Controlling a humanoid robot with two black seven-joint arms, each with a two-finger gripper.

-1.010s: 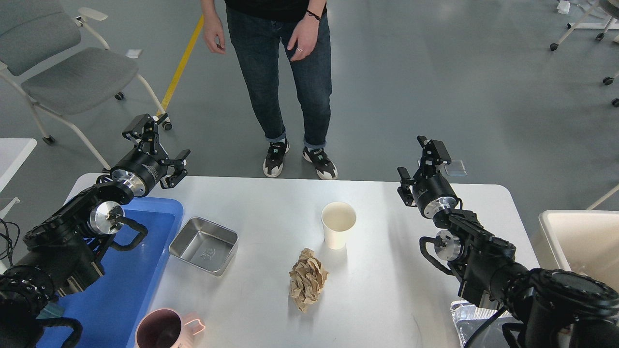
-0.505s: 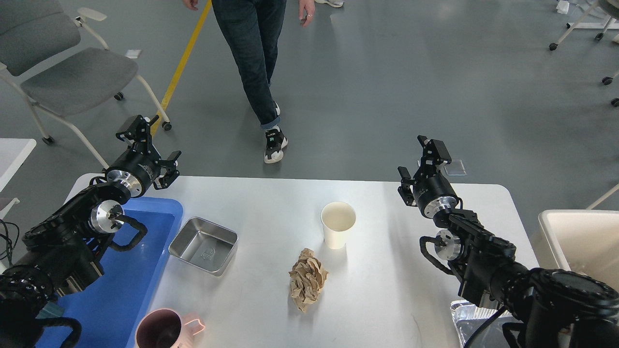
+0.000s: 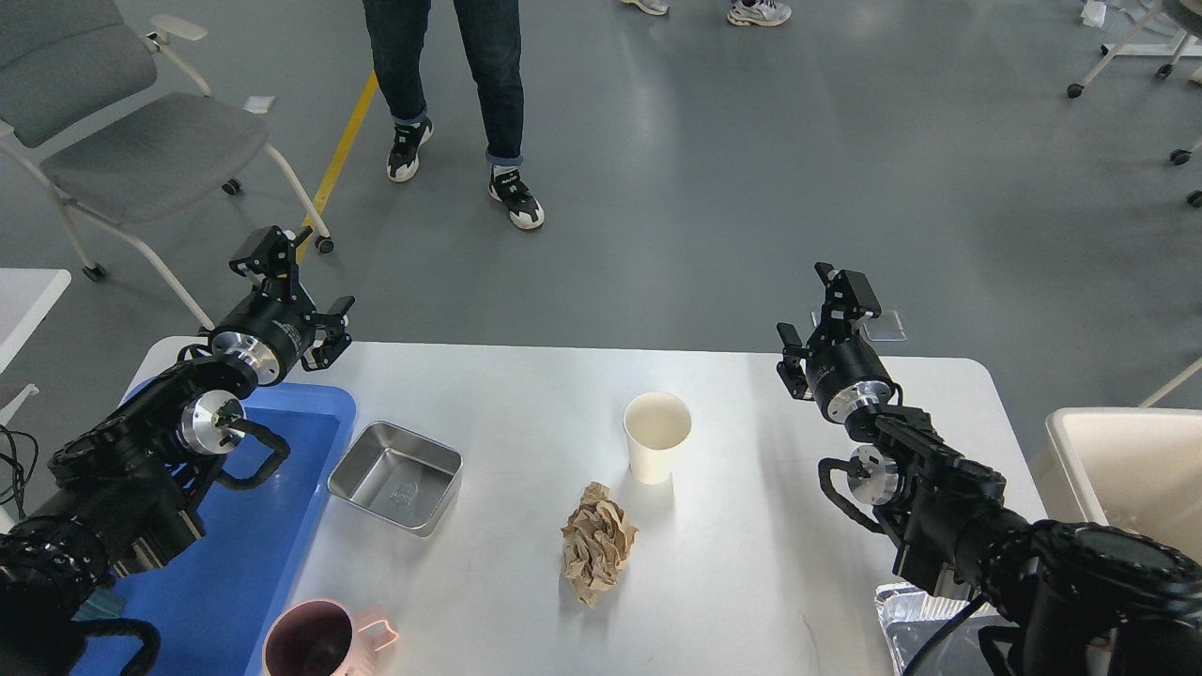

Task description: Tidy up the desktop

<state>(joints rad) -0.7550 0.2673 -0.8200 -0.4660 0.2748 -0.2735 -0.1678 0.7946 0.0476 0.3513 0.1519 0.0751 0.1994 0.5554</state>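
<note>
Both arms hang raised over the far edge of the desktop, which fills the near half of the scene. The left gripper and the right gripper both stand with jaws spread wide, holding nothing. On the white top sit a paper cup, a crumpled paper wad just in front of it, a steel pan touching or nearly touching the blue tray, and a pink mug. I'd start with the wad: come straight down, jaws astride it, squeeze lightly, then carry it to the bin, probably the rubbish spot.
</note>
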